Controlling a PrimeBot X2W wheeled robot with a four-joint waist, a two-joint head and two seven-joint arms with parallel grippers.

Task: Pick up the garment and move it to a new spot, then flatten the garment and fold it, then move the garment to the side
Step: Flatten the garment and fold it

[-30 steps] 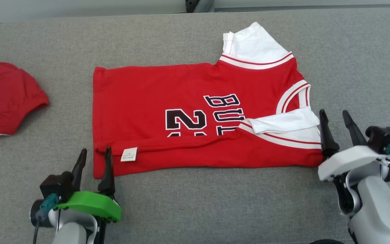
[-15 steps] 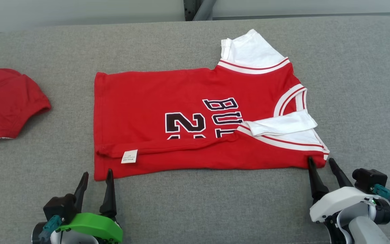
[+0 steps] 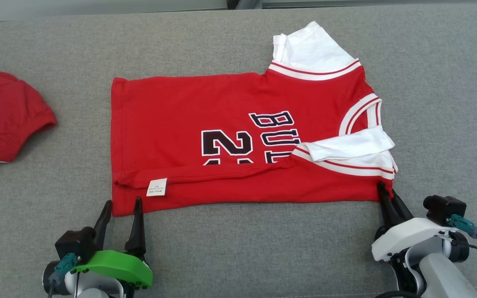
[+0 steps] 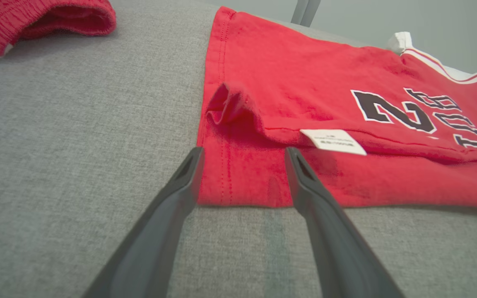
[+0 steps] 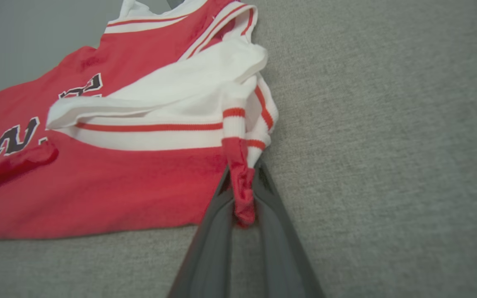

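Grey fabric table (image 3: pixel 238 248) carried a red jersey (image 3: pixel 189 103) near its front edge, right claw (image 3: pixel 387 190) pinching one corner, left claw (image 3: pixel 123 201) spread.

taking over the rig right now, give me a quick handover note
Right claw: shut on the near shoulder corner of the jersey.
Left claw: open, tips at the near hem corner, nothing gripped.
The jersey lies flat on the grey pad, near edge folded over; a second red garment sits far left.
To do: grip the hem corner, finish folding, move the jersey aside.
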